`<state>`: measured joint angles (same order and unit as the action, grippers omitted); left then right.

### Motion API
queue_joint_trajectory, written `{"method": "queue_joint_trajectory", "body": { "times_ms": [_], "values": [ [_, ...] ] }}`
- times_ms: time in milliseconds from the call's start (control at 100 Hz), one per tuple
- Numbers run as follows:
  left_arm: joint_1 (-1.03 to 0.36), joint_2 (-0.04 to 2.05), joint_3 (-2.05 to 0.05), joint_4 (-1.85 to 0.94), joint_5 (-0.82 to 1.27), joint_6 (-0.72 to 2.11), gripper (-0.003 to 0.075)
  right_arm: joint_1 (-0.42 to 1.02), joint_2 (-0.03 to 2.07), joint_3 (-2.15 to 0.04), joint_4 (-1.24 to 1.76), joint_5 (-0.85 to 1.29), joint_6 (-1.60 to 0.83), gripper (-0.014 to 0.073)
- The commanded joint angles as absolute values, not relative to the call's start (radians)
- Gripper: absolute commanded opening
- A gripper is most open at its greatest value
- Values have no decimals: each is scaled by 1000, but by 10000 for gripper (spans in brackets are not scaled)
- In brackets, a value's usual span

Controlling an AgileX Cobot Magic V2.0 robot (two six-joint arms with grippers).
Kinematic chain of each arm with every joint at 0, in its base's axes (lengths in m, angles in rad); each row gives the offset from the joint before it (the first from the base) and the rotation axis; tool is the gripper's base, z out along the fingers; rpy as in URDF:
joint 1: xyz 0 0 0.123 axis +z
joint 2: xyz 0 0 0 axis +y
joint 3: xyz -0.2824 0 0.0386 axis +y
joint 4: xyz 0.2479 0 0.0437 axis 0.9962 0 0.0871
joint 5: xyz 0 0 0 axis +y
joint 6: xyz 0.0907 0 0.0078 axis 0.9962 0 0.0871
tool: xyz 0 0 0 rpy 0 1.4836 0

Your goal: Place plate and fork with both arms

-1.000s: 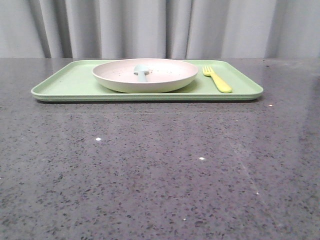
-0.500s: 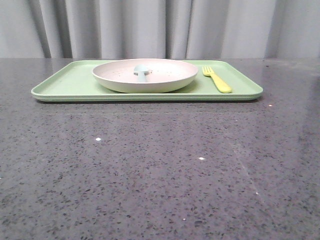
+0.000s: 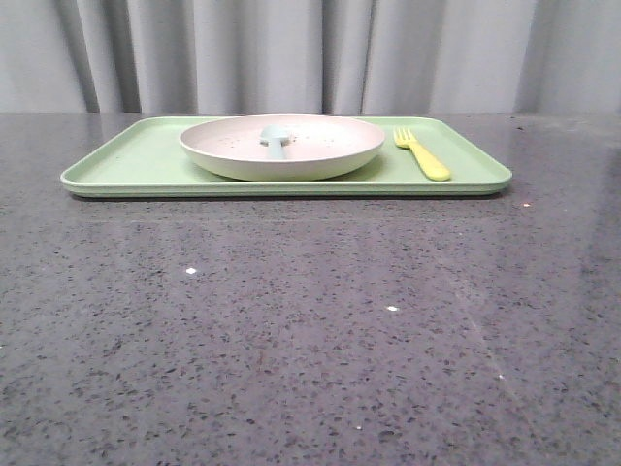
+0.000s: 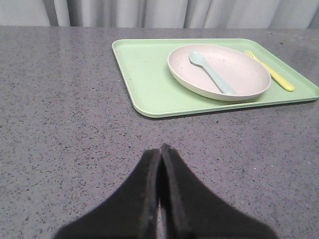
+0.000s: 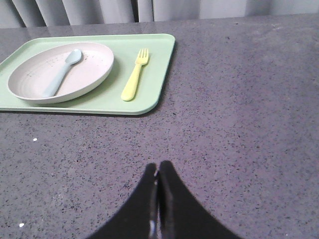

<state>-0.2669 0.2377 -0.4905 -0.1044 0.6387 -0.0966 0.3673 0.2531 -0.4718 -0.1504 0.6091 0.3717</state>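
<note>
The plate (image 3: 281,146) and fork (image 3: 421,153) lie on the green tray (image 3: 116,165) near the bench's far edge, a blue spoon (image 4: 211,71) in the plate. The task looks done. The fork's long axis runs front to back, tines toward the far edge. The left tool (image 4: 160,189) and right tool (image 5: 157,199) are pressed together, empty, well apart from the tray.

Glossy speckled stone table (image 3: 291,330), matt plastic tray (image 3: 126,160)

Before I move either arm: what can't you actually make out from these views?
- Front view: neither arm nor gripper appears; they lie outside the frame.
- Front view: the near end of the spoon handle may be hidden behind the plate rim.
- Left gripper and right gripper: only the fingertips show; their bodies are cut off by each wrist view's edge.
</note>
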Motion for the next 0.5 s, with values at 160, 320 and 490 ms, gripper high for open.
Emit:
{"method": "queue_joint_trajectory", "body": {
  "times_ms": [160,320,490],
  "values": [
    [-275,248,-516,-116,574,-105,-20,368,263,-495,-173,530,362,-67],
    [-275,248,-516,-116,574,-105,-20,368,263,-495,-173,530,362,-67],
    [-273,246,-497,-114,571,-105,-20,368,263,-495,-173,530,362,-67]
  ]
}}
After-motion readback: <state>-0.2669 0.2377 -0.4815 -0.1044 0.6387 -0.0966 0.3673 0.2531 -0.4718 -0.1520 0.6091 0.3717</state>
